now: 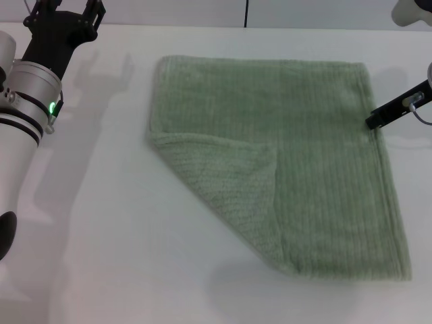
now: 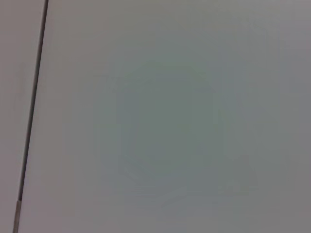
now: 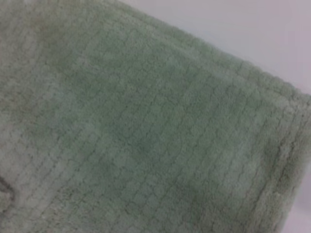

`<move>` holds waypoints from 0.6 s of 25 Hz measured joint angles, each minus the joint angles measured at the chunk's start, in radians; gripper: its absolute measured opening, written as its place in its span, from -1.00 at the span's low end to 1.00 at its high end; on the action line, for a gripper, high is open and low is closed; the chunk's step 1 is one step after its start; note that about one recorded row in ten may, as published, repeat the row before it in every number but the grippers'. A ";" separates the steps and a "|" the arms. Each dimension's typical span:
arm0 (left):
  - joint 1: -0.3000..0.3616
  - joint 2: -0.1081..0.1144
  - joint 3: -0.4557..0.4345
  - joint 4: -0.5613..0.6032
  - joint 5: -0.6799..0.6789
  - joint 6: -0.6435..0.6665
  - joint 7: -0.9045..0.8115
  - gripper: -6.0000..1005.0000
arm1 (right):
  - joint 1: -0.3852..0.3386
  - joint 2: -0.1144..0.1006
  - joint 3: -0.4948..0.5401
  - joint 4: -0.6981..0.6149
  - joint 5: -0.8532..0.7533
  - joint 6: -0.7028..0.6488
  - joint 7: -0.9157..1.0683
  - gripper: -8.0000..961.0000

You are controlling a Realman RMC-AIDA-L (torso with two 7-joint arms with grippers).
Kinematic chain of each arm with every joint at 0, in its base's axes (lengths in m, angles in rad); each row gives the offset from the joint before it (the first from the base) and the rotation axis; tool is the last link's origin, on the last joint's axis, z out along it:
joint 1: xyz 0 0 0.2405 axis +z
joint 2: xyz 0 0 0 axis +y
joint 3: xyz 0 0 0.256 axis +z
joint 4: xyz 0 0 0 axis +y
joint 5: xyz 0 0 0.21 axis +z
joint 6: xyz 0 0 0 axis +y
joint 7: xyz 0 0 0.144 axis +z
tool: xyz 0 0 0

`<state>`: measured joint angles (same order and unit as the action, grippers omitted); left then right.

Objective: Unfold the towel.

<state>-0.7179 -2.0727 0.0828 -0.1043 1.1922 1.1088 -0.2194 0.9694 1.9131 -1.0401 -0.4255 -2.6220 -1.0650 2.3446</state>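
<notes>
The pale green towel (image 1: 317, 155) lies flat on the white table (image 1: 101, 236) in the head view. Its near left corner is folded over onto the cloth as a triangular flap (image 1: 229, 182). My right gripper (image 1: 391, 110) is at the towel's far right edge, low over the hem. The right wrist view is filled by the towel's ribbed cloth (image 3: 146, 131) and one hemmed corner. My left gripper (image 1: 64, 8) is open and empty at the far left of the table, well apart from the towel.
The left wrist view shows only the plain wall behind the table with a dark seam (image 2: 31, 111) along one side. The table's far edge (image 1: 202, 25) runs just behind the towel.
</notes>
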 joint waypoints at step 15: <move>-0.006 0.012 0.000 0.139 0.341 -0.012 -0.391 0.36 | 0.002 -0.002 -0.002 0.030 0.002 0.025 -0.015 -0.99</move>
<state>-0.7235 -2.0612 0.0828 0.0348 1.5333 1.0966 -0.6099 0.9718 1.9112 -1.0417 -0.3956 -2.6197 -1.0402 2.3296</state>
